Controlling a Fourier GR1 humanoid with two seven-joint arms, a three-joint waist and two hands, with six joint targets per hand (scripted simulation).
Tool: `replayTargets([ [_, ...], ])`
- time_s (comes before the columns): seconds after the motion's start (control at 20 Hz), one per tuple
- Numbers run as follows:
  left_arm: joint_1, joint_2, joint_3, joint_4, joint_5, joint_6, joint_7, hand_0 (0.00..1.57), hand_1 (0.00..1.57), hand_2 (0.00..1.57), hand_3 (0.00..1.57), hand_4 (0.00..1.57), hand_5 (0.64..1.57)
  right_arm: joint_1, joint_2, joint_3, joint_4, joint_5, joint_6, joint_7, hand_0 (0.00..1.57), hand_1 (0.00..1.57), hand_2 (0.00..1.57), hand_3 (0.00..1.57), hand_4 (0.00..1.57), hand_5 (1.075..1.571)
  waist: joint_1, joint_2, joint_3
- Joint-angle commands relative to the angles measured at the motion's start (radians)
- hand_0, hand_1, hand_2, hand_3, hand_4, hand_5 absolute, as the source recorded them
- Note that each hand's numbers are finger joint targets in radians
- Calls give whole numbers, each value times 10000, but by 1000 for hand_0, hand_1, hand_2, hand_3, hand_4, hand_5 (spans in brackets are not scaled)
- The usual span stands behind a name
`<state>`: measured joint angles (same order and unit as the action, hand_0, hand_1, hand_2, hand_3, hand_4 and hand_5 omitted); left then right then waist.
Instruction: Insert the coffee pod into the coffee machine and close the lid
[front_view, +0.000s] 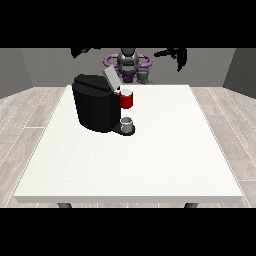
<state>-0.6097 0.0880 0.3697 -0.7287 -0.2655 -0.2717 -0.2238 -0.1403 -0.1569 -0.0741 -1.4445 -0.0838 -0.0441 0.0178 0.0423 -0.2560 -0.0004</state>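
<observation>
- Centrally, the white table fills most of the frame, its far edge near the robot at the top middle.
- On the table's upper left part stands the black coffee machine, with its grey lid tilted up and open at the top right of its body.
- Just right of the machine's top sits a red thing at the machine.
- Below that, on the machine's base, stands a small grey thing; whether it is the coffee pod or a cup cannot be told, so the pod's place is not plain from this view.
- The hand at the view's left is raised at the upper left of the frame, above and behind the machine, touching nothing; how its fingers lie cannot be told.
- The hand at the view's right is raised at the upper right, well apart from the machine, with dark fingers pointing downward; whether they are open or curled cannot be told, and nothing shows in it.
</observation>
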Motion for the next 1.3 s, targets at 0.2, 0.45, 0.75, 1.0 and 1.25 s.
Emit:
replayTargets([
  [0.2,1091,-435,-97,-972,787,-332,103,0,0,0,0,27,1571,-927,12,581,-599,123,375,755,0,0,0,0,0,1571,494,346,2],
  [0.45,1581,-805,-622,-2458,1371,-618,846,0,0,0,0,204,1571,-919,-390,533,-3,466,836,353,0,0,0,0,215,1571,963,391,7],
  [0.75,2112,-869,-1112,-3917,1863,-434,1443,0,0,0,0,0,1571,-2056,-222,84,699,354,639,357,0,0,0,0,0,1571,1355,1244,8],
  [1.0,2508,-416,-1097,-4729,2521,-6,1428,0,0,0,0,0,1571,-2353,-124,78,1010,76,1139,131,0,0,0,0,0,1571,741,1899,5],
  [1.25,2713,-663,-1783,-6027,2532,-24,2440,0,0,0,0,0,1571,-2675,-431,-486,2536,185,1178,-733,0,0,0,0,0,1571,1356,2235,9],
])
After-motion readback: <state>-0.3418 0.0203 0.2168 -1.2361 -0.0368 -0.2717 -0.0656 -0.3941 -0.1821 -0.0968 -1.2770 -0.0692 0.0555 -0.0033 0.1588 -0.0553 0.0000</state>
